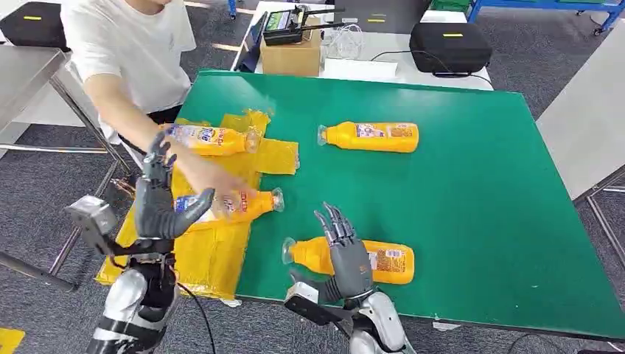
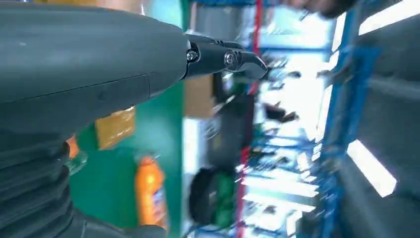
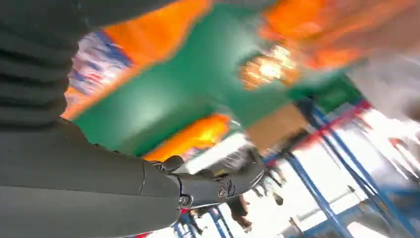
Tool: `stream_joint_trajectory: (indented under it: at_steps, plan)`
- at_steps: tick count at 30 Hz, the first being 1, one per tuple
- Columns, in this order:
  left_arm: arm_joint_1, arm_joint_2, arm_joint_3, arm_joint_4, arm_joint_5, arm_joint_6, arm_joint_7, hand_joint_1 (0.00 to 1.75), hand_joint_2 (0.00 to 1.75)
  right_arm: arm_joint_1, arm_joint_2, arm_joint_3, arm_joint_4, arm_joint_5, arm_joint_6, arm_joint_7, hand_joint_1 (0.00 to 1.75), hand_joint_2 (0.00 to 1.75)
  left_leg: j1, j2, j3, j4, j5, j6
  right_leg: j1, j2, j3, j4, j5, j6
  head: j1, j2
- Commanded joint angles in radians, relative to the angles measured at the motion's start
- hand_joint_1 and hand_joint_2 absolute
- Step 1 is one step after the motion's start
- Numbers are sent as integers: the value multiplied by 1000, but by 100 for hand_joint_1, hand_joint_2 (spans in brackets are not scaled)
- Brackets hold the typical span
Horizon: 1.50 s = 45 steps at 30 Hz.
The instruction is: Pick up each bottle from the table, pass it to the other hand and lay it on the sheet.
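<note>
Two orange bottles lie on the yellow sheet [image 1: 206, 254] at the table's left: one [image 1: 214, 139] farther back and one [image 1: 239, 205] nearer, which a person's blurred hand [image 1: 210, 181] touches. Two more lie on the green table [image 1: 457, 192]: a far one [image 1: 372, 136] and a near one [image 1: 368, 259]. My right hand [image 1: 346, 254] is open with fingers spread, well above the near bottle's middle. My left hand [image 1: 158, 199] is open and raised over the sheet's left side. The left wrist view shows a bottle [image 2: 151, 196] and a fingertip [image 2: 247, 62].
A person in a white shirt [image 1: 129, 44] leans in from the back left, arm over the sheet. A cardboard box [image 1: 291, 55] and a black case [image 1: 449, 46] stand behind the table. A grey table [image 1: 589, 110] lies to the right.
</note>
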Motion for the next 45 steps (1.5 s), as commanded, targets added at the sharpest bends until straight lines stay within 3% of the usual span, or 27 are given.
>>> stream_joint_trajectory:
  at_steps: [1, 14, 31, 35, 38, 42, 45]
  plan:
    - [126, -49, 52, -215, 3, 17, -21, 0, 175, 19, -97, -69, 57, 111, 115, 138, 0, 175, 0, -1, 2, -2, -1, 3, 1, 0, 3, -3, 0, -3, 0, 0]
    - [195, -44, 37, -277, -78, 13, -28, 0, 175, 103, -197, -96, -194, 395, 144, 292, 0, 175, -1, -1, 1, -1, -1, 2, 0, -1, 1, -1, -1, -2, 0, 0]
    - [215, -52, 46, -282, -80, 11, -23, 0, 175, 109, -220, -151, -202, 454, 177, 334, 0, 175, 0, -1, 3, -2, -1, 3, 0, -1, 3, -2, -1, -4, 0, 0]
    - [194, -52, 51, -250, -65, 1, 3, 0, 175, 45, -191, -194, -67, 366, 237, 340, 0, 175, 0, 0, 3, -2, 0, 2, 0, 0, 3, -2, 0, -3, 0, 0]
    - [147, -47, 44, -203, -65, 2, 9, 0, 175, -64, -144, -200, 115, 258, 285, 262, 0, 175, 0, 1, 4, -4, 1, 3, 1, 2, 4, -4, 2, -4, 0, 0]
    - [117, -47, 36, -163, -27, -3, 43, 0, 175, -136, -110, -175, 238, 174, 324, 217, 0, 175, 0, 0, 4, -3, 1, 2, 1, 1, 3, -3, 1, -4, 0, 0]
    - [96, -46, 24, -129, -11, -8, 58, 0, 175, -204, -88, -138, 337, 178, 355, 245, 0, 175, 0, 1, 7, -3, 1, 3, 1, 1, 5, -3, 1, -5, 0, 0]
